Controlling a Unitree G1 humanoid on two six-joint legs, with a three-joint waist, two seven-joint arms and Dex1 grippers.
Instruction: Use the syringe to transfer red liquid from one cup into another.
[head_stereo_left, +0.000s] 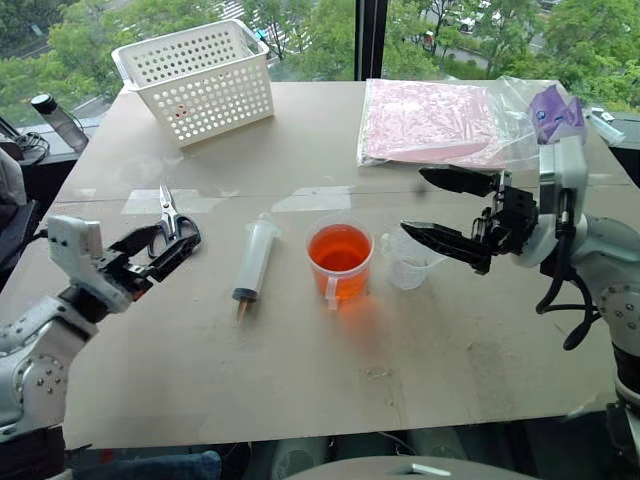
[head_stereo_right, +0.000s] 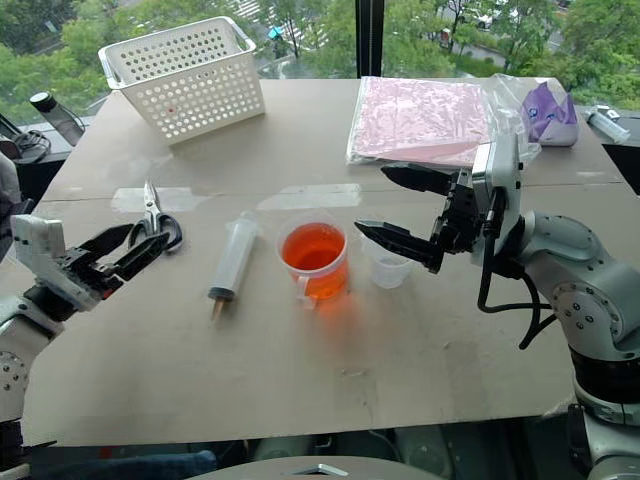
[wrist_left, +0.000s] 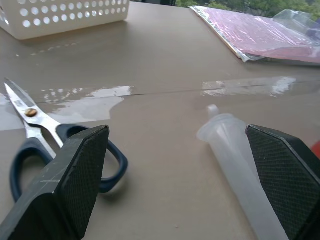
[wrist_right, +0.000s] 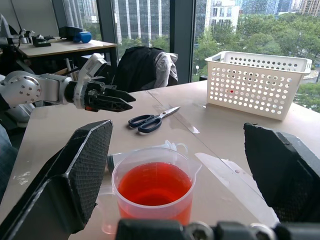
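Syringe (head_stereo_left: 255, 258) lies flat on the table (head_stereo_left: 300, 380), untouched. Long axis runs near-far: white plunger end toward the basket (head_stereo_left: 197, 78), orange-brown tip toward the robot, slightly canted. It sits between the scissors (head_stereo_left: 172, 222) and the cup (head_stereo_left: 340, 262), just beside the cup, apart from both.

Left tool (head_stereo_left: 158, 251): wide open, holding nothing. It points roughly level across the table toward the syringe, over the scissors' handles, on the syringe's left. This is the nearer arm, and the barrel lies crosswise to its line of approach, so a side-on close across the barrel looks workable. Judgement: step in hand is the reach for the syringe; no liquid moved yet.

Right tool (head_stereo_left: 447, 210): also wide open and empty, held above the table, pointing left, over the beaker (head_stereo_left: 408, 262). Cup holds the red liquid (head_stereo_left: 339, 247); beaker stands just beside the cup on its right and looks empty.

View differences: left wrist view shows the syringe's plunger end (wrist_left: 231, 150) lying between the open fingers (wrist_left: 75, 175), nearer the one on the cup's side, with the scissors by the other; head views give the full length and tip direction, which the wrist view cuts off. Right wrist view looks over the cup at the left tool (wrist_right: 110, 101).
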